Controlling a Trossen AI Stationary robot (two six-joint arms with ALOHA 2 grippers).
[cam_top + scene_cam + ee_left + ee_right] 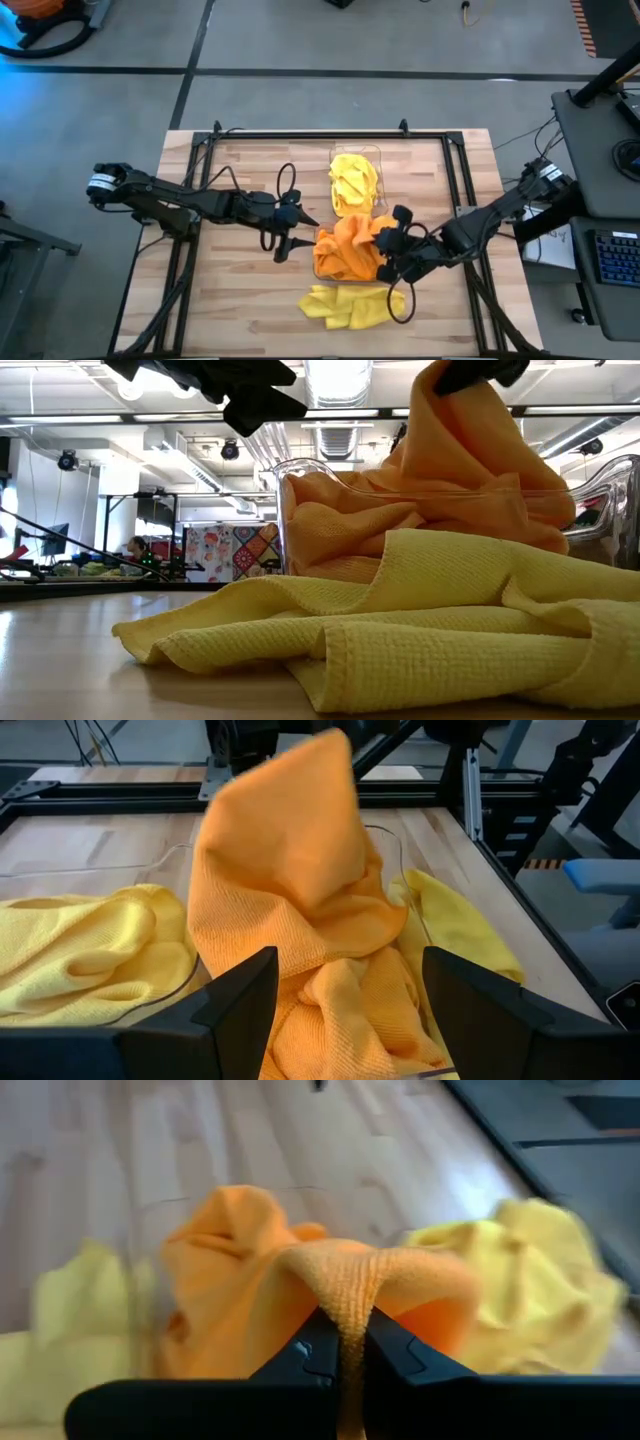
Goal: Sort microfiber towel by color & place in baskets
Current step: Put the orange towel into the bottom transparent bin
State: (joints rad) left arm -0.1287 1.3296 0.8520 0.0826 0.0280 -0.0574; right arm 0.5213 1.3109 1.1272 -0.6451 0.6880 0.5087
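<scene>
The right pincer [345, 1350] is clenched on a fold of an orange towel [350, 245], pinching the cloth between its two fingers and holding it raised in a peak above the near basket [300, 480]. The lower part of that towel drapes down into this basket, onto the other orange cloth bunched inside it; the orange pile rises above the clear walls. In the high view the right pincer [392, 250] sits at the basket's right edge, with its arm reaching in from the desk's right side. The left pincer [290, 228] is released, its fingers [240, 1000] spread wide with nothing between them; it hovers just beside the left edge of the same basket and faces the raised orange towel. Its arm extends in from the desk's left side. The far basket [372, 152] stands directly behind the near one, touching or nearly touching it, and holds crumpled yellow towels [353, 180]. More yellow towels [350, 305] lie loose in a heap on the desk [240, 310], just in front of the near basket; in the low view this heap [420, 620] covers the lower part of the basket wall. The desk is a light wooden surface inside a dark metal frame.
</scene>
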